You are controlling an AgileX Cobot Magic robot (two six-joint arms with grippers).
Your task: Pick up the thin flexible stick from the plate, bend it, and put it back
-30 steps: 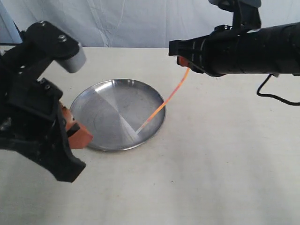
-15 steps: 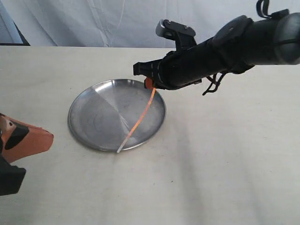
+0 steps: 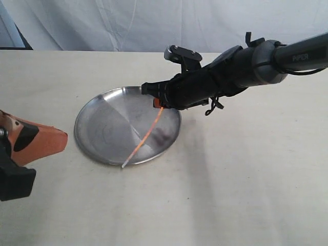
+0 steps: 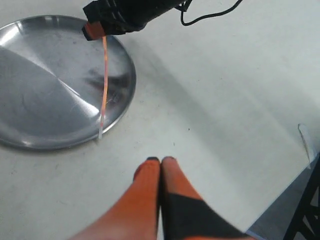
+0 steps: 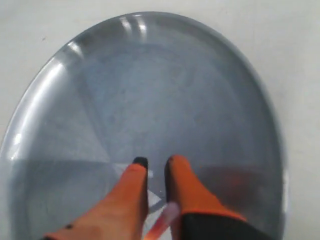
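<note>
Slanting down from your right gripper (image 5: 154, 161), jaws slightly parted, the thin pink-orange stick (image 3: 145, 136) crosses the round silvery metal plate (image 3: 102, 123) at its rim; your clenched left gripper (image 4: 160, 161) sits farther off.

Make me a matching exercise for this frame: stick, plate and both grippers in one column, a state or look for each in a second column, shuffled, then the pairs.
1. stick
2. plate
3. left gripper
4. right gripper

A. jaws shut, off to the side of the plate
B. round, silvery, with a low rim
C. jaws slightly apart, over the plate
D. thin, pink-orange, slanting down from the right gripper to the plate's rim

Pairs: 1-D, 2-B, 3-A, 4-C
</note>
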